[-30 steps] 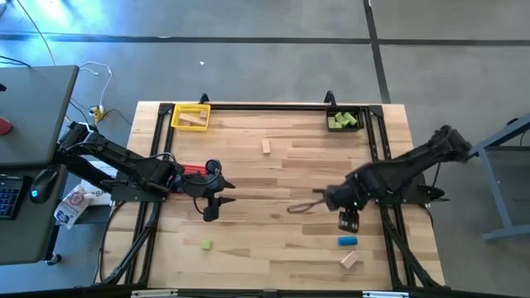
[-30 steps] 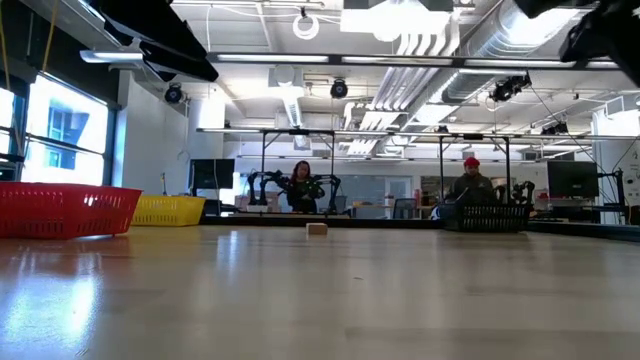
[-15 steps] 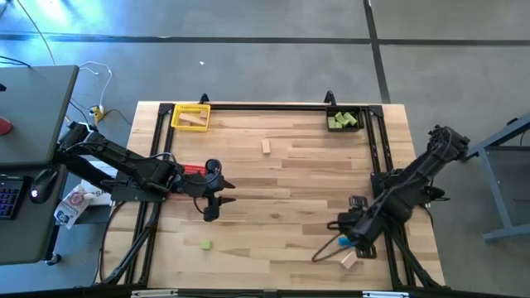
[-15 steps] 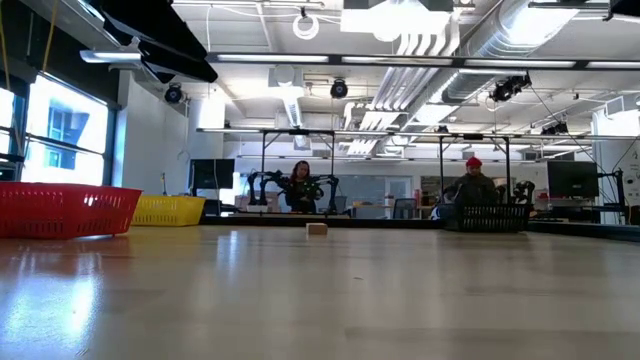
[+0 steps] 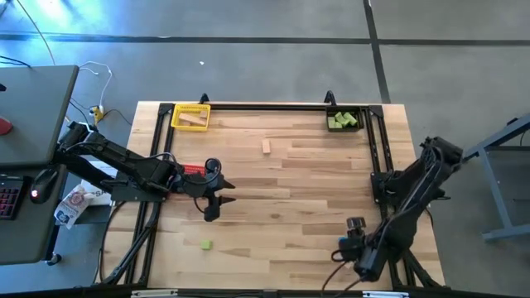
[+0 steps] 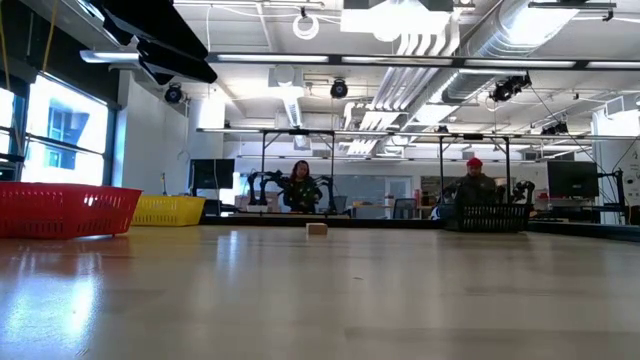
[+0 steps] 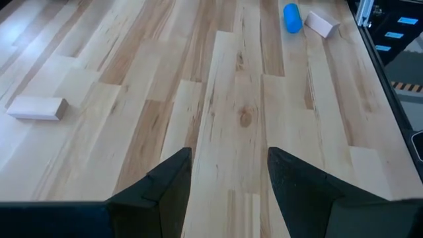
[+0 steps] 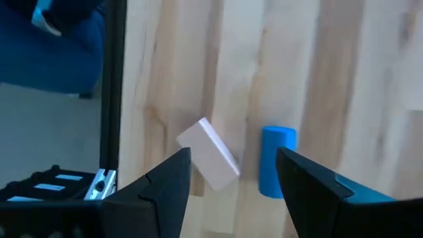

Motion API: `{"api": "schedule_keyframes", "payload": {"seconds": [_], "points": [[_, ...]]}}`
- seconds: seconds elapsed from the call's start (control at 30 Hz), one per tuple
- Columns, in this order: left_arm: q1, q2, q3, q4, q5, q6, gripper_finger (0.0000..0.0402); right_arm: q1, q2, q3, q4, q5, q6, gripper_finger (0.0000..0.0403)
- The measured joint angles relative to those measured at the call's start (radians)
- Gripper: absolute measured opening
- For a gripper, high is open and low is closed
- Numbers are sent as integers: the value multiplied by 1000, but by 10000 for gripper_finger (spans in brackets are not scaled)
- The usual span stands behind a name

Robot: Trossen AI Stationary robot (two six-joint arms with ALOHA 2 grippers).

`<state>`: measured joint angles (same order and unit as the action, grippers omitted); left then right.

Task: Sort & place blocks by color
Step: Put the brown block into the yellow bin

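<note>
My right gripper (image 5: 354,248) hovers open over the table's near right corner. In its wrist view (image 8: 231,192) a tan bar block (image 8: 210,154) and a blue block (image 8: 276,160) lie flat on the wood side by side, below the open fingers; the arm hides both from above. My left gripper (image 5: 212,207) waits open left of centre (image 7: 228,188). A light green block (image 5: 205,244) lies near the near edge, and a tan block (image 5: 267,146) lies toward the far side (image 6: 316,228).
A yellow bin (image 5: 190,116) with tan blocks stands at the far left corner. A black bin (image 5: 344,120) with green blocks stands at the far right. A red bin (image 5: 192,170) lies partly under my left arm. People sit in the room beyond the table.
My right arm has swung from the table's right middle toward the near edge. Its gripper now stands over the blue and tan blocks, which lie where they did. The left arm has kept still.
</note>
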<state>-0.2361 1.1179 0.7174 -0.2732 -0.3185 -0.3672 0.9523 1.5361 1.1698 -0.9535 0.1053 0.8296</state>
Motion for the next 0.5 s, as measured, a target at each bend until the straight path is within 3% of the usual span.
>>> {"api": "schedule_keyframes", "payload": {"seconds": [0.5], "points": [[0, 0, 0, 0, -7, 0, 184, 39, 197, 0, 135, -68, -45, 207]]}}
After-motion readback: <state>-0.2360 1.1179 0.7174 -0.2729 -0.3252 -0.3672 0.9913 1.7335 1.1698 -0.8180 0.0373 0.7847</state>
